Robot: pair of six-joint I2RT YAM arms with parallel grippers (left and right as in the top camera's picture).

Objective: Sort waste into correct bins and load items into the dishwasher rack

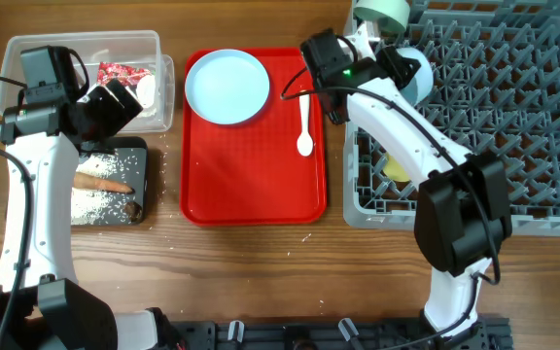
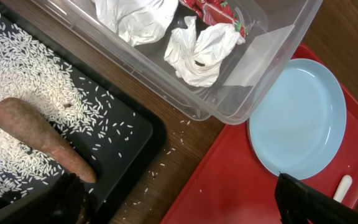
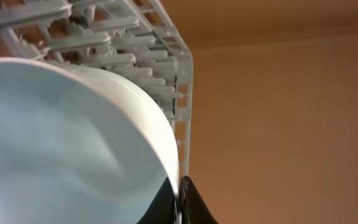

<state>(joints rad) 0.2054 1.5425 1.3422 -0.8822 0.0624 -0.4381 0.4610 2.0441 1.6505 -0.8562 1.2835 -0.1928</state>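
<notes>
- Right gripper (image 3: 180, 200): closed tight, with the rim of the pale blue bowl (image 3: 61, 143) caught between its two fingertips. A rim pinch suits carrying the bowl on edge, probably so it can be slotted between pegs.
- Bowl position: tipped on its side at the upper left edge of the grey rack (image 1: 494, 107), just below the pale green bowl (image 1: 381, 12). Whether it touches the pegs cannot be told.
- Right arm: stretched from the near side of the table up along the rack's left wall. A yellow cup (image 1: 395, 167) shows partly beneath it.
- Left gripper (image 2: 188, 200): spread fully and holding nothing, it hangs above the seam between the clear tub (image 2: 253, 74) and the black tray (image 2: 138, 134).
- Sorted waste: the tissue (image 2: 201, 50) and red wrapper (image 2: 219, 11) lie in the tub. The rice (image 2: 36, 81) and carrot (image 2: 36, 137) lie in the black tray.
- Awaiting loading: the plate (image 1: 227, 86) and spoon (image 1: 304, 124) rest on the red tray (image 1: 251, 185).
</notes>
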